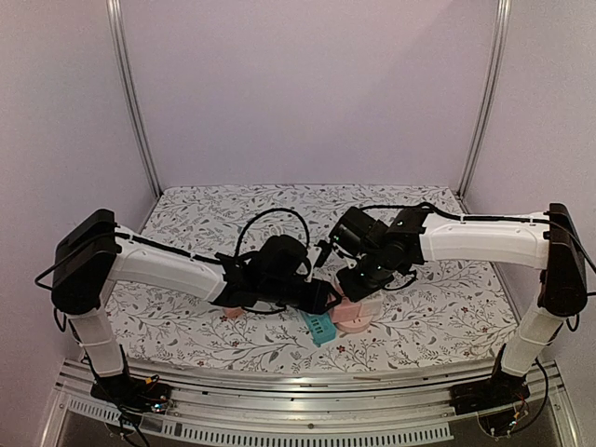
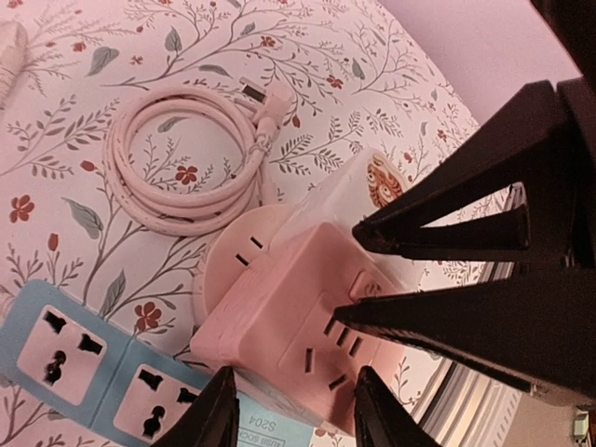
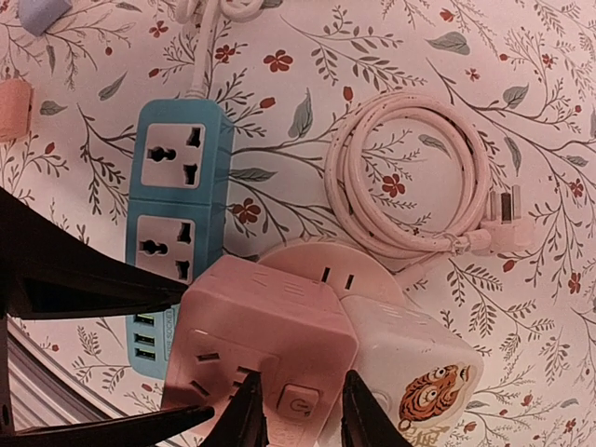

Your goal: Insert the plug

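A pink socket cube [image 3: 270, 326] stands on a round pink base [image 3: 326, 265], tight against a white cube with a tiger sticker [image 3: 419, 372]. My left gripper [image 2: 293, 377] is part open at the pink cube. My right gripper [image 3: 298, 391] is part open over the same cube, its fingers [image 2: 447, 223] either side of the power button [image 2: 368, 284]. A coiled pale pink cable [image 2: 177, 163] lies on the cloth, its plug [image 2: 265, 102] free and untouched. In the top view both grippers meet over the pink base [image 1: 354, 321].
A blue power strip [image 3: 172, 214] with two universal sockets and USB ports lies right beside the pink cube; in the top view the strip [image 1: 319, 328] is by the front edge. A small peach object [image 3: 11, 107] and a lavender one [image 3: 42, 11] sit farther off.
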Action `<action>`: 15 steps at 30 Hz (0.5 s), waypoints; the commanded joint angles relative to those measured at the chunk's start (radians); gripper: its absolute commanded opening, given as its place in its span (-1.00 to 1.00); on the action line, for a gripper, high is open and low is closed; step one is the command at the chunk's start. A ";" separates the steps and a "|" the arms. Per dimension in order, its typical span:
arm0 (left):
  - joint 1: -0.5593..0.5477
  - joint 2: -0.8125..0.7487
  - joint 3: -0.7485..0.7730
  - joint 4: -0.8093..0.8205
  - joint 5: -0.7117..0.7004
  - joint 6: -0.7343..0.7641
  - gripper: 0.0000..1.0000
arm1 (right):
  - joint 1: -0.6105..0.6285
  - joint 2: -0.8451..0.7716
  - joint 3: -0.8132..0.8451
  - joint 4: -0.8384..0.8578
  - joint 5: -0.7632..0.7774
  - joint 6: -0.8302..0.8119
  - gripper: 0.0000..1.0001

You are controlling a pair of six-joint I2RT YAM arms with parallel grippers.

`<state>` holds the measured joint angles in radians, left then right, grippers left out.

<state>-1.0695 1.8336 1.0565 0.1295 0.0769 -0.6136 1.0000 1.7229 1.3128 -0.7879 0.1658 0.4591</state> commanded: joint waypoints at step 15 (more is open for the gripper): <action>-0.035 0.117 -0.019 -0.167 -0.135 -0.015 -0.25 | 0.025 0.048 -0.062 -0.011 -0.080 -0.027 -0.43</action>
<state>-1.0943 1.8568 1.0836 0.1127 -0.0055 -0.6415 0.9974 1.7222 1.3006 -0.7715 0.1745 0.4706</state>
